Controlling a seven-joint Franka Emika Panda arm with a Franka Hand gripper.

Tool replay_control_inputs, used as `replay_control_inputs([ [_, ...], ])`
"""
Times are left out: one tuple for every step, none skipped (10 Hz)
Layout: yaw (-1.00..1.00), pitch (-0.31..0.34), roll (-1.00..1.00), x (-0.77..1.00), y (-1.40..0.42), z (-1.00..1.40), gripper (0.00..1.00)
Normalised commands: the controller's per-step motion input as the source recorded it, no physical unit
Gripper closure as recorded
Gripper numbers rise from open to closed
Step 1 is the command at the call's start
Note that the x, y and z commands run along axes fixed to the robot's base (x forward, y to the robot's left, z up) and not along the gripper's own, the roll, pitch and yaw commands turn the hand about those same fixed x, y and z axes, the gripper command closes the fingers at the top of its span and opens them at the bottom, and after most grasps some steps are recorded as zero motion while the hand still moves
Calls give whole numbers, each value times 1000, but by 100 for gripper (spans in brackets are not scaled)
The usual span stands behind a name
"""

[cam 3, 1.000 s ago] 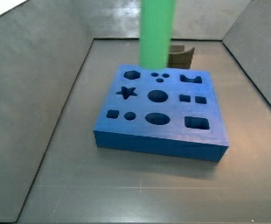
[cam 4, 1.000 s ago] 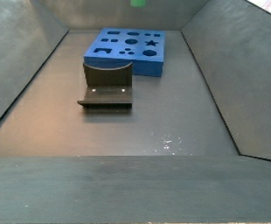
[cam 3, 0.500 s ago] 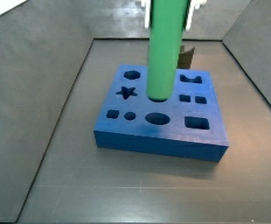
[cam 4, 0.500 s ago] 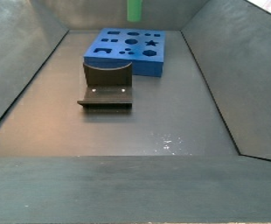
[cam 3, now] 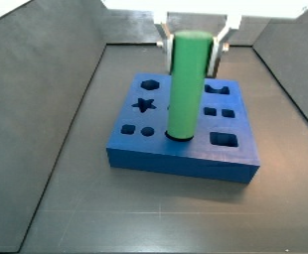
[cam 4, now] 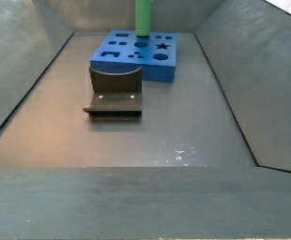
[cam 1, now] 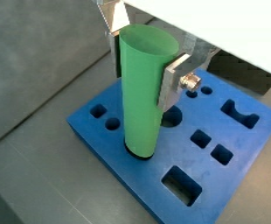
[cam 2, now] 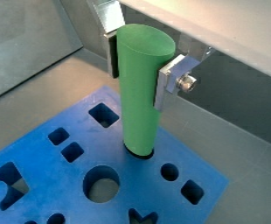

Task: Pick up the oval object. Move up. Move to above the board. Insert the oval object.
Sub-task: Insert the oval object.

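Observation:
The oval object [cam 1: 142, 96] is a bright green peg, held upright between my gripper's [cam 1: 144, 66] silver fingers. The gripper is shut on its upper part in both wrist views, as also shown here [cam 2: 139, 66]. The peg [cam 2: 142, 96] stands over the blue board [cam 1: 103, 140], and its lower end sits in the mouth of a hole near the board's edge. How deep it sits I cannot tell. In a side view the gripper [cam 3: 193, 48] hangs above the board [cam 3: 184, 169] with the peg [cam 3: 185, 89] reaching down to it. The peg [cam 4: 143, 17] and board [cam 4: 160, 70] also show far back.
The dark fixture [cam 4: 114, 94] stands on the floor right beside the board. Grey sloping walls [cam 4: 22, 84] close in the floor on all sides. The board [cam 2: 144, 188] carries several other cut-outs: a star, circles and squares.
The gripper has come down with the green peg. The peg's lower end was well above the board; now it meets the board at a hole.

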Motion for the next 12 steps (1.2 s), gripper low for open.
replay_control_inputs([
  [-86, -53, 10, 17, -43, -446, 100],
  [-74, -33, 16, 74, -49, -466, 100],
  [-140, -34, 37, 0, -103, -483, 100],
  [-137, -6, 39, -20, 0, -551, 100],
  [-163, 0, 43, -200, 14, -603, 100],
  [-171, 0, 30, -249, 0, -563, 100],
  [-137, -3, 13, -69, 0, -531, 100],
  [-100, -37, 10, -11, 0, -500, 100],
  [-97, -67, 21, 0, -46, -603, 100],
  [-57, -60, 117, 0, -163, -783, 100],
  [-40, -74, 96, 0, -14, -480, 100],
  [0, 0, 14, 0, 0, 0, 100],
])
